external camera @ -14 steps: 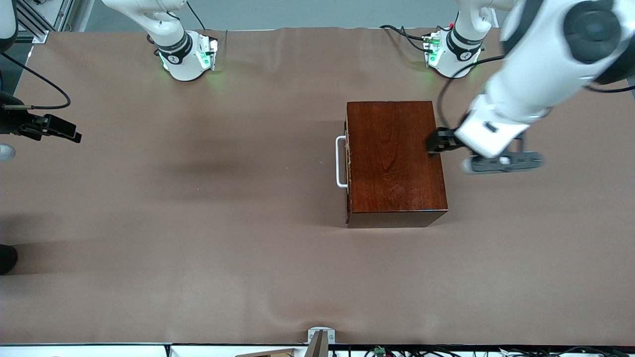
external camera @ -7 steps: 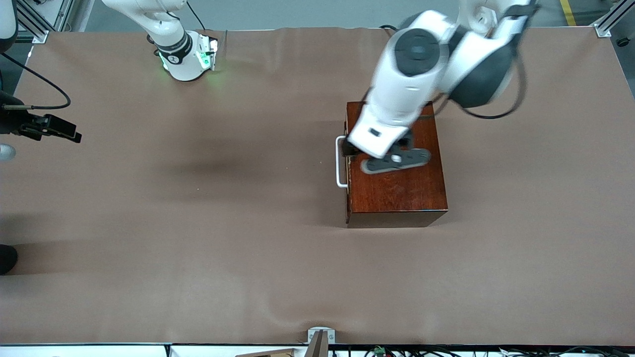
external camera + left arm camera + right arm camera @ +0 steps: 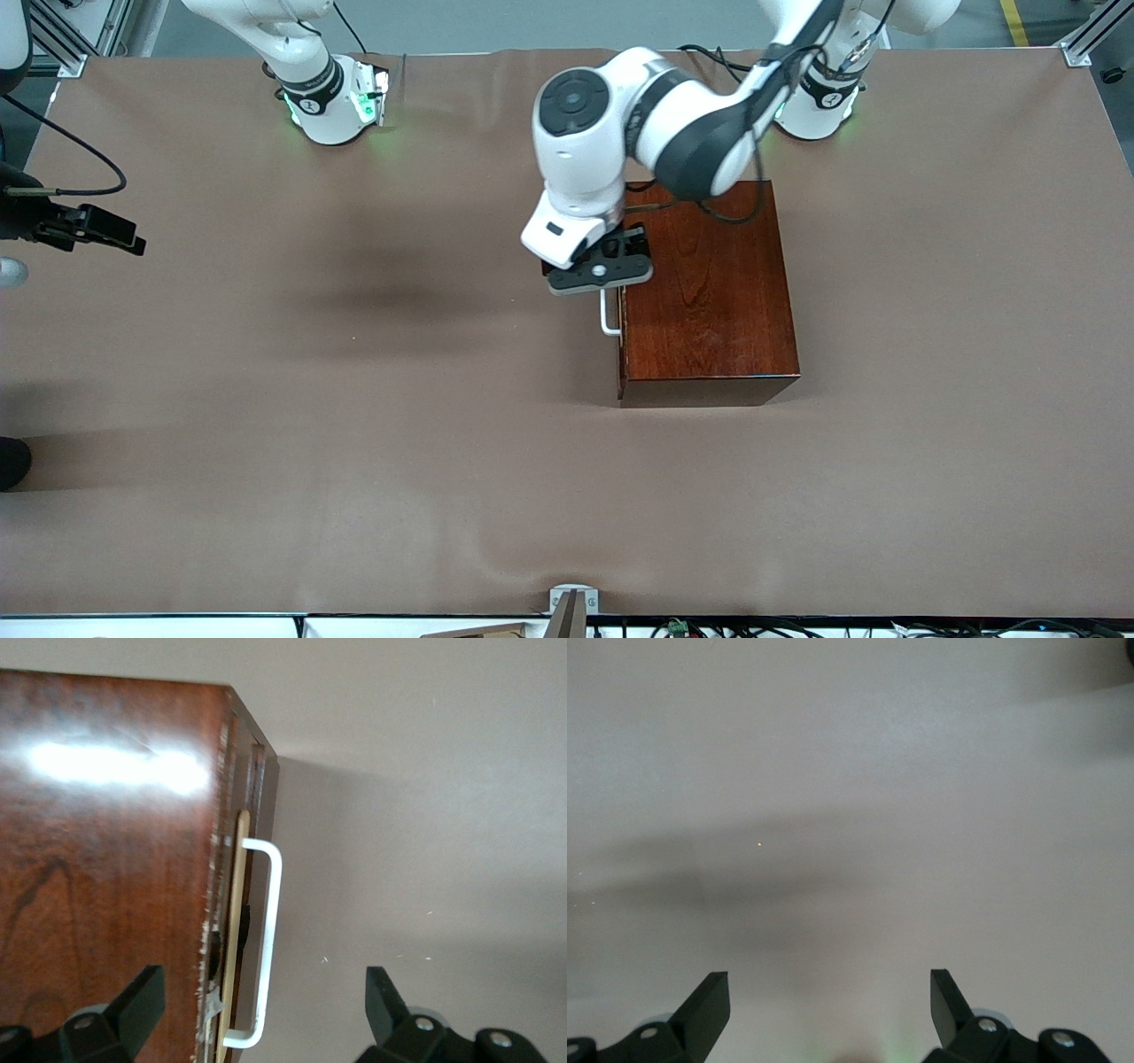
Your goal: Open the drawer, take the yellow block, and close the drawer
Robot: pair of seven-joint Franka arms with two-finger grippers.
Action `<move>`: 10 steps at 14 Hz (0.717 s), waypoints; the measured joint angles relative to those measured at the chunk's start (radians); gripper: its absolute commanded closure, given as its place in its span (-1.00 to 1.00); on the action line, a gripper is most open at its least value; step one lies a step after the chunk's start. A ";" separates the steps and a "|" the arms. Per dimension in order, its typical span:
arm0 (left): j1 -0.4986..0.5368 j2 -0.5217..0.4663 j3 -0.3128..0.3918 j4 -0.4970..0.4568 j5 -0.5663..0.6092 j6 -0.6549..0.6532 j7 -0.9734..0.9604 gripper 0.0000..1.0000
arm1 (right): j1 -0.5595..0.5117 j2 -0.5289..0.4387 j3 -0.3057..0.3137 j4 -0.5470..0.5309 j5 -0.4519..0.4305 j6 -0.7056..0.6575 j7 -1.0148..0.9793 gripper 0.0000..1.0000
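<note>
Two end effectors spread wide: left end effector (image 3: 257, 1014) over white handle (image 3: 266, 939) of shut drawer (image 3: 239, 904); right end effector (image 3: 830, 1014) waits over bare tabletop (image 3: 354, 443). Yellow block unseen. Advice: lower squarely, straddle bar mid-length.

Brown table cover (image 3: 354, 461), grey bracket (image 3: 572, 601) at its front-camera edge, cables (image 3: 709, 627) alongside

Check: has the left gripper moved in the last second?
Yes. The left gripper crossed the cabinet top toward the right arm's end and now hangs open over the drawer handle.
</note>
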 measured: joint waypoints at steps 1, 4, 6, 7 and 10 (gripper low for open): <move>-0.020 0.023 0.001 0.000 0.014 0.000 -0.002 -1.00 | 0.000 0.000 0.000 0.000 0.000 0.000 0.000 -1.00; -0.051 0.079 0.008 0.001 0.041 0.002 -0.005 -1.00 | 0.000 0.000 0.000 0.000 0.000 0.000 0.000 -1.00; -0.051 0.093 0.013 0.003 0.067 0.003 -0.005 -1.00 | 0.000 0.000 0.000 0.000 0.000 0.000 0.000 -1.00; -0.051 0.098 0.015 0.005 0.078 0.008 -0.005 -1.00 | 0.000 0.000 0.000 0.000 0.000 0.000 0.000 -1.00; -0.072 0.127 0.018 0.009 0.145 0.044 -0.003 -1.00 | 0.000 0.000 0.000 0.000 0.000 0.000 0.000 -1.00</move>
